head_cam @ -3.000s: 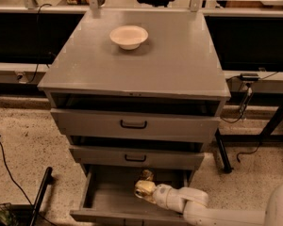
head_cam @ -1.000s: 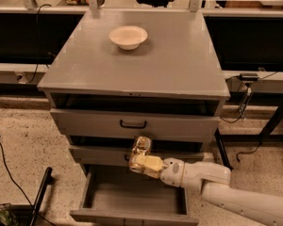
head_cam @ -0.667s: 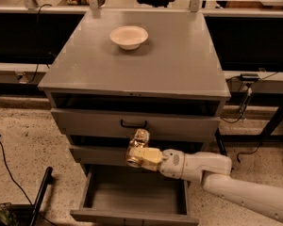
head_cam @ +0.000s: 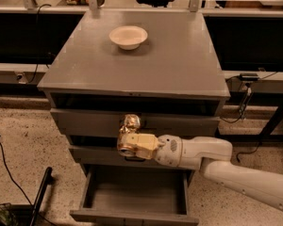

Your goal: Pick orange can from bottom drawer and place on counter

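Three grey drawers stack beneath the desk [head_cam: 179, 65], a flat grey top seen from above and in front. The bottom drawer [head_cam: 132, 192] stands pulled out toward the camera, its plain grey floor and side walls in view. The middle drawer [head_cam: 94, 155] and top drawer [head_cam: 179, 124] sit further in, each with a dark gap above its front. The tool [head_cam: 133, 144], cream-coloured, hangs in front of the middle drawer's face, above the open bottom drawer and below the desk's front edge. It is pressed against the can [head_cam: 130, 123], pinching it. The can, gold-orange with crinkled pale print, stands roughly upright with a slight tilt. Its upper part rises above the tool to the level of the top drawer's front, and a silver end shows at the tool's lower left. The can is held in the air, outside the bottom drawer and not on the desk. The white arm [head_cam: 226, 161] enters from the lower right and runs leftward to the tool. A white bowl [head_cam: 128, 36] rests upright on the far part of the desk, left of centre, well apart from the can. Speckled floor [head_cam: 19, 140] lies around the drawers.
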You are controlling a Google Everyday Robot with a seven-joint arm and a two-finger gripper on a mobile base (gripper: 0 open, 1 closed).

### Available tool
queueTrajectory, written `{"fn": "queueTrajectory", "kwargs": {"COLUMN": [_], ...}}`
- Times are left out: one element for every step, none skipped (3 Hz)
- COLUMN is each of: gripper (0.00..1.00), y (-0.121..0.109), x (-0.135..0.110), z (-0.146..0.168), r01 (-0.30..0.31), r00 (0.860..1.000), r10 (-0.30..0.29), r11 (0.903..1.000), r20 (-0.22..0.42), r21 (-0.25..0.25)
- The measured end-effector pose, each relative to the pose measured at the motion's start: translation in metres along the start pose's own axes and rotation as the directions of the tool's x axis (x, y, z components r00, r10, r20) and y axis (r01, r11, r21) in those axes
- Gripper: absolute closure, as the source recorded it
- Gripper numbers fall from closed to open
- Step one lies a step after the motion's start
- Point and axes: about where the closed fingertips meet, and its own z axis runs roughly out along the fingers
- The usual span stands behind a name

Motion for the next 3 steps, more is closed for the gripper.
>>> {"fn": "queueTrajectory", "kwargs": {"gripper": [1.0, 1.0, 1.0], "y": [-0.039, -0.062, -0.089], "x": [0.0, 0.004, 0.023], "z": [0.017, 0.028, 0.037], "r01": [0.027, 0.043, 0.046], "r00": [0.999, 0.998, 0.998], "r10": [-0.027, -0.041, -0.043], "r11": [0.9996, 0.9986, 0.9954], "r20": [0.027, 0.043, 0.041], "r21": [-0.011, -0.033, -0.084]}}
